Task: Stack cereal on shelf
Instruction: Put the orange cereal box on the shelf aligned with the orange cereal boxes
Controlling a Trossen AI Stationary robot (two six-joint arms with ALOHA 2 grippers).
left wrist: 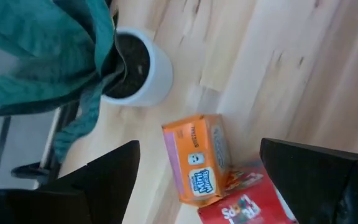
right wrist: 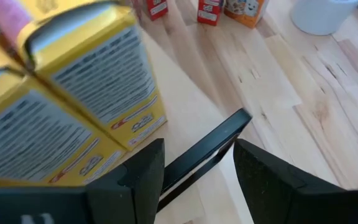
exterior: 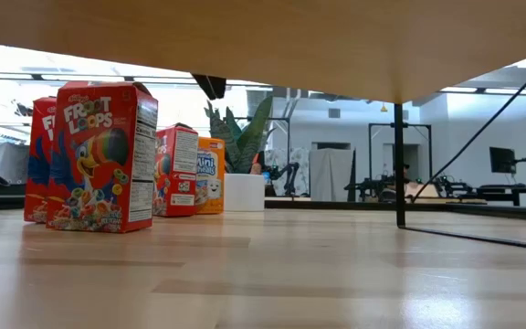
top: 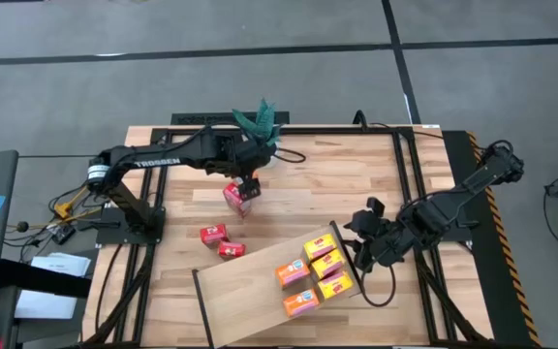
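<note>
Five yellow and orange cereal boxes [top: 315, 271] sit on the tilted wooden shelf [top: 250, 296]. Red boxes [top: 221, 240] stand near a potted plant [top: 260, 124]. Left gripper [top: 247, 189] and right gripper [top: 358, 250] both have fingers apart, holding nothing.

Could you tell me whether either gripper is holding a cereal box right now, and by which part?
Neither holds anything. The left gripper stands open above the red box; the right gripper is open at the shelf's black rail.

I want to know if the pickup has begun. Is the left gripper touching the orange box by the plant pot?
Apart. The left wrist view shows the left gripper open, with bare wood between each finger and the orange box.
</note>
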